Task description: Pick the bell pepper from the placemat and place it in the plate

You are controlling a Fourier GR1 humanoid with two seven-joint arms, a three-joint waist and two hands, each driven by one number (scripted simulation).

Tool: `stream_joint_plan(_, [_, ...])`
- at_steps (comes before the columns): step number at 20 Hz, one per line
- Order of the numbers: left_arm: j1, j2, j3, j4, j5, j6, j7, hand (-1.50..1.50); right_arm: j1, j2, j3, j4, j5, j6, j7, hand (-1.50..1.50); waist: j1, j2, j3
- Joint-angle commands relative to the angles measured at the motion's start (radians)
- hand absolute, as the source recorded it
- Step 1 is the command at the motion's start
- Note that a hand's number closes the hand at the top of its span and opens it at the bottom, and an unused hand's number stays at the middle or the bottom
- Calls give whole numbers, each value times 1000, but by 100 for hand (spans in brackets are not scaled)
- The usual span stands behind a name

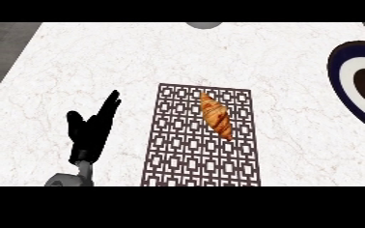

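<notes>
Left hand (92, 130) open, resting at 9 o'clock; no bell pepper seen, only croissant (216, 115) on placemat (178, 159), plate (345, 84) at 2 o'clock; likely light, crumbly; grasp mid-body.
</notes>
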Motion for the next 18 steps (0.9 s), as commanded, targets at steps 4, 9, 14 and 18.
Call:
stream_joint_plan(4, [-18,-43,-38,45,-12,3,24,0,-109,-25,165,172,224,-79,39,-150,23,19,-6])
stream_joint_plan(9, [-12,-14,-19,39,4,-32,13,0,-197,7,231,267,290,11,11,-150,37,20,-3])
stream_joint_plan(14, [3,-53,-45,11,-13,2,21,0,-261,46,194,336,251,121,-75,-150,27,17,0])
stream_joint_plan(18, [-12,-37,-12,21,5,-1,45,0,-292,30,94,389,142,238,-88,-150,3,16,1])
